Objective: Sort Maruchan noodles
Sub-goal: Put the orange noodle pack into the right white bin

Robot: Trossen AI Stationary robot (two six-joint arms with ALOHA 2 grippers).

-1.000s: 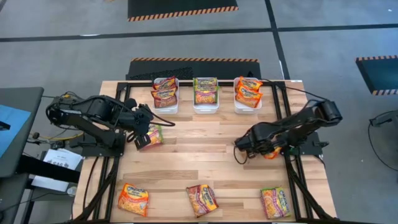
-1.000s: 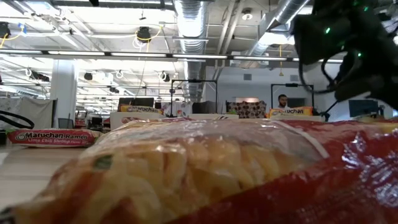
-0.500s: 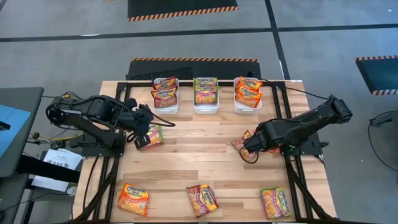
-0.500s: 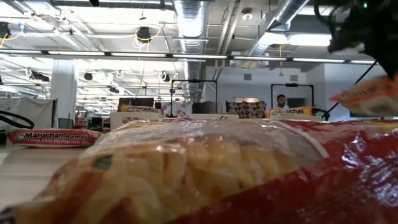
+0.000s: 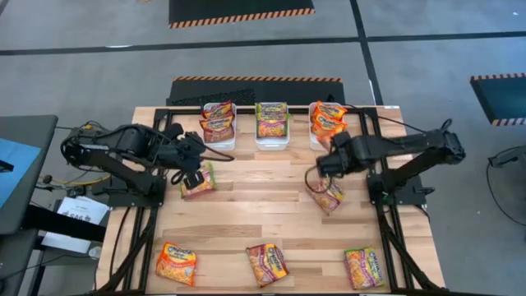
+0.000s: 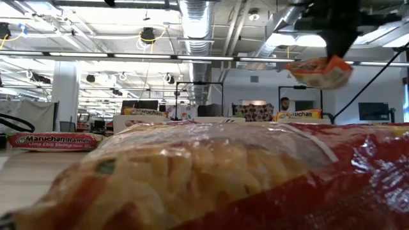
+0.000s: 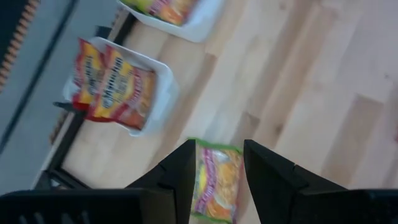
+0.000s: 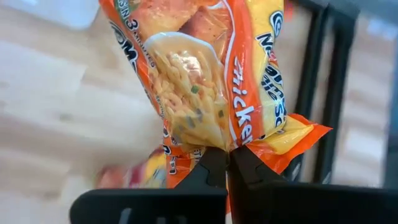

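The crinkly orange-edged plastic noodle packet (image 8: 214,81) hung in the air from the right tool (image 8: 227,163), pinched by one edge, just short of the white plastic bin (image 5: 328,141) with the other orange packets. It looked light and floppy — the hard noodles inside could crack, so the flat sealed edge was the best place to hold. A second before, the right tool was low at the table's (image 5: 263,218) right side. The left tool (image 7: 217,171) hovered, partly open, over a green-edged packet (image 7: 214,183).
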